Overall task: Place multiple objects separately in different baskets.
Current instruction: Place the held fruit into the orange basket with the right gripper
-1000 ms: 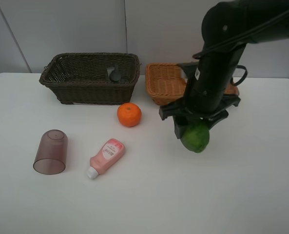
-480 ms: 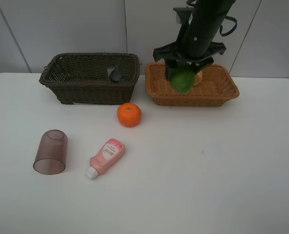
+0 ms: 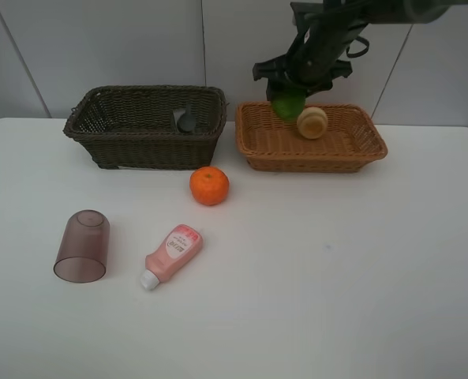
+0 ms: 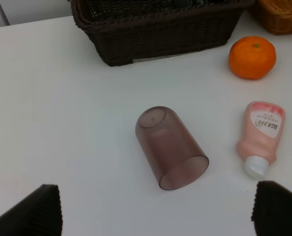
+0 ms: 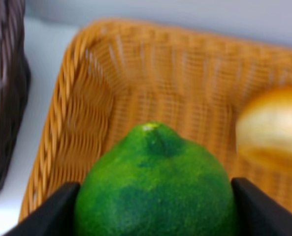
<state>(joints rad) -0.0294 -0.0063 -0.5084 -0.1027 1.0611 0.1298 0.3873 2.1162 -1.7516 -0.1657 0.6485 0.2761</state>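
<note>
Green fruit [image 5: 155, 187]: clamped between my right fingers, which press on its two flanks, stem end pointing away from my wrist.
Right gripper [image 3: 290, 95]: closed partway around the green fruit and carrying it clear of the table.
Fruit and gripper: the fruit fills the gap between my fingers and bulges out past the fingertips.
Light wicker basket [image 3: 360, 150]: directly under the green fruit, which hangs over the end nearest the dark basket, by the rear rim.
Peach [image 3: 312, 122]: lying inside the light wicker basket, just beside the green fruit on the side away from the dark basket. I cannot tell whether the two touch.
Dark basket [image 3: 99, 126]: next to the light one, apart from it, with a dark bottle [image 3: 186, 120] inside near its right end.
Left gripper [image 4: 155, 211]: jaws spread wide and holding nothing, hovering over the table near the cup.
Cup [image 4: 171, 147]: on its side on the table between my left fingers' line of view, mouth toward my wrist.
Pink bottle [image 4: 261, 135]: lying flat near the cup, white cap toward me.
Orange [image 4: 252, 56]: on the table in front of the dark basket, beyond the pink bottle.
</note>
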